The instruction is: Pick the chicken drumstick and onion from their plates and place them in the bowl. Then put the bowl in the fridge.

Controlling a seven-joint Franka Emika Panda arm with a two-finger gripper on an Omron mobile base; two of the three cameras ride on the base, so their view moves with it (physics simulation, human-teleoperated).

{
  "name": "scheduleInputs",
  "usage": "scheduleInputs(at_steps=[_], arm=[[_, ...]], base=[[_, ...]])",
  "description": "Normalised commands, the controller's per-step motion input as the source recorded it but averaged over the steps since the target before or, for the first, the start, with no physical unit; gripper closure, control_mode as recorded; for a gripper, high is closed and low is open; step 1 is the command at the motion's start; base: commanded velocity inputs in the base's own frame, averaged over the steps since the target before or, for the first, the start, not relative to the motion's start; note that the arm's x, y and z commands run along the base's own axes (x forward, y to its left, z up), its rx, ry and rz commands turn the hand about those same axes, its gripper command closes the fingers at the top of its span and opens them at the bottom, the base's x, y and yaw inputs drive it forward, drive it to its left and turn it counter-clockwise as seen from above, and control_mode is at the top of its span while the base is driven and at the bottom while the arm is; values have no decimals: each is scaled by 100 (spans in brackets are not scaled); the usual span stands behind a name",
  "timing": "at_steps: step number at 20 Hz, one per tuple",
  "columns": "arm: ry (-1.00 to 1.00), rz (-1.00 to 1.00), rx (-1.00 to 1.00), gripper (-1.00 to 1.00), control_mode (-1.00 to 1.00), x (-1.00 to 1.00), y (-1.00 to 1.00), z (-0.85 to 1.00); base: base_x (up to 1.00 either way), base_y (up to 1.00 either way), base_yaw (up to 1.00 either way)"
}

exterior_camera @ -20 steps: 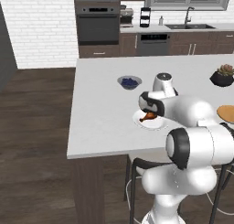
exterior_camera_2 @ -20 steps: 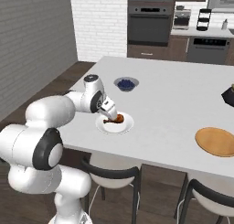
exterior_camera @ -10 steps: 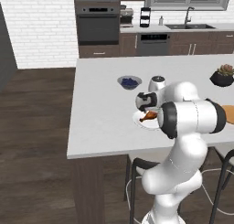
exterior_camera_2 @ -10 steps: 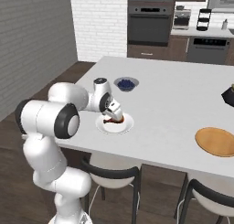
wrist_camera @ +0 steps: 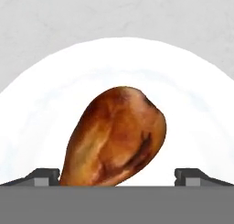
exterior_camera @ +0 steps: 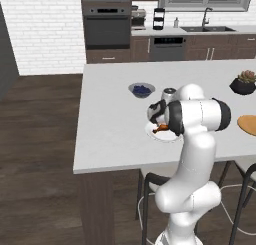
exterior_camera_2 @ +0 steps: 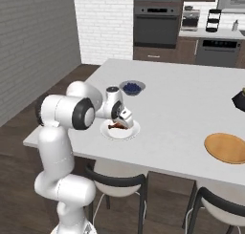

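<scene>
The chicken drumstick (wrist_camera: 116,136) lies on the shallow white plate (wrist_camera: 196,109), plump end away from the hand. My gripper (wrist_camera: 119,176) is open, low over the plate, with one fingertip (wrist_camera: 45,175) on each side of the drumstick's thin end and not closed on it. From the base, the gripper (exterior_camera: 159,120) (exterior_camera_2: 122,121) hangs over the drumstick (exterior_camera: 162,128) (exterior_camera_2: 117,126) on the white plate (exterior_camera: 155,135) (exterior_camera_2: 130,133), near the counter's front edge. The tan plate (exterior_camera: 247,124) (exterior_camera_2: 226,148) lies bare to the right. The onion, the deep bowl and the fridge are out of view.
A small grey bowl of blueberries (exterior_camera: 141,90) (exterior_camera_2: 131,88) stands just behind the white plate. A black pot with a succulent (exterior_camera: 243,82) (exterior_camera_2: 240,98) sits far right. Stools stand under the counter's front edge.
The arm's elbow has swung upright over the last second, while the gripper stayed over the white plate and the drumstick. The drumstick has not moved.
</scene>
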Motion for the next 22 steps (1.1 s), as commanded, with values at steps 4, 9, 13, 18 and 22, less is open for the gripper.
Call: scheduleInputs(at_steps=[4, 9, 13, 18, 22], arm=[[0, 0, 0, -100, -100, 53, 0, -32], [0, 0, 0, 100, -100, 46, 0, -27], [-1, 0, 0, 100, -100, -2, 0, 1], [-10, 0, 0, 100, -100, -70, 0, 37], [-19, -1, 0, 100, -100, -99, 0, 91]], base=[[0, 0, 0], [0, 0, 0], [0, 0, 0], [0, 0, 0], [0, 0, 0]])
